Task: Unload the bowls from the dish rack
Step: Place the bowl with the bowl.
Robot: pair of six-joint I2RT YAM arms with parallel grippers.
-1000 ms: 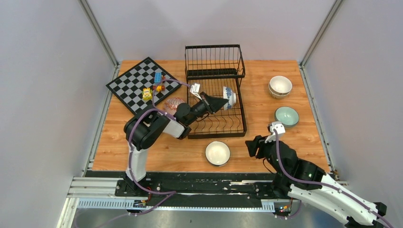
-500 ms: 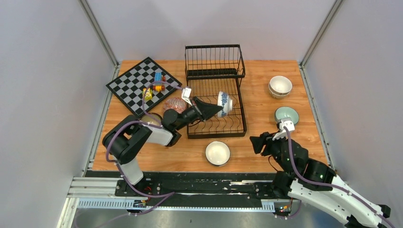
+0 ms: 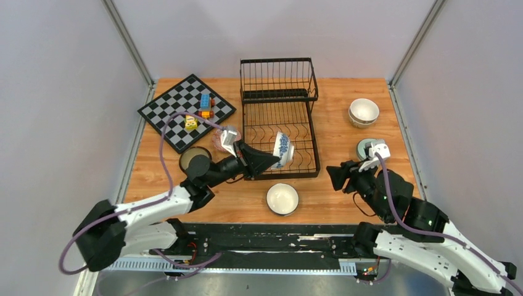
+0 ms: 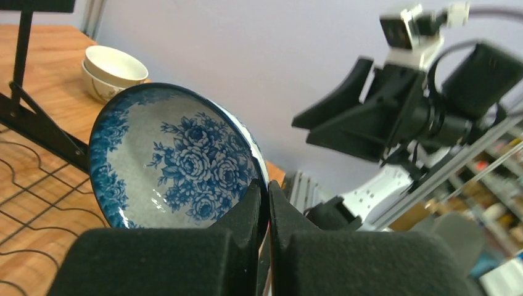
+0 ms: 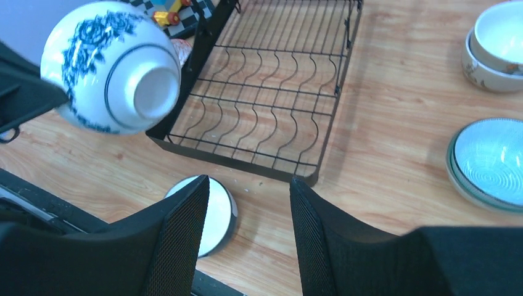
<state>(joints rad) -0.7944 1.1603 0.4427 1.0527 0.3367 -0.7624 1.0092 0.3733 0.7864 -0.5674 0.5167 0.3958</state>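
My left gripper (image 3: 272,158) is shut on the rim of a blue-white patterned bowl (image 3: 282,150), holding it tilted on its side above the front of the black wire dish rack (image 3: 284,175). In the left wrist view the fingertips (image 4: 267,185) pinch the bowl (image 4: 172,157) at its lower right edge. From the right wrist the bowl (image 5: 111,66) hangs foot-first over the rack's near left corner (image 5: 234,161). No other bowl shows in the rack. My right gripper (image 3: 336,177) stands open and empty right of the rack, its jaws (image 5: 248,180) apart above bare table.
A white bowl (image 3: 282,198) sits near the front edge. Stacked cream bowls (image 3: 364,112) and a mint green bowl (image 3: 372,150) are on the right. A red-pink bowl (image 3: 221,137) and a brownish bowl (image 3: 192,158) lie left of the rack, by the chessboard (image 3: 179,114) with toy blocks (image 3: 205,105).
The left arm has drawn the patterned bowl from the middle of the rack toward its front left, lifted clear of the wires. The right arm has moved straight up, its jaws unchanged.
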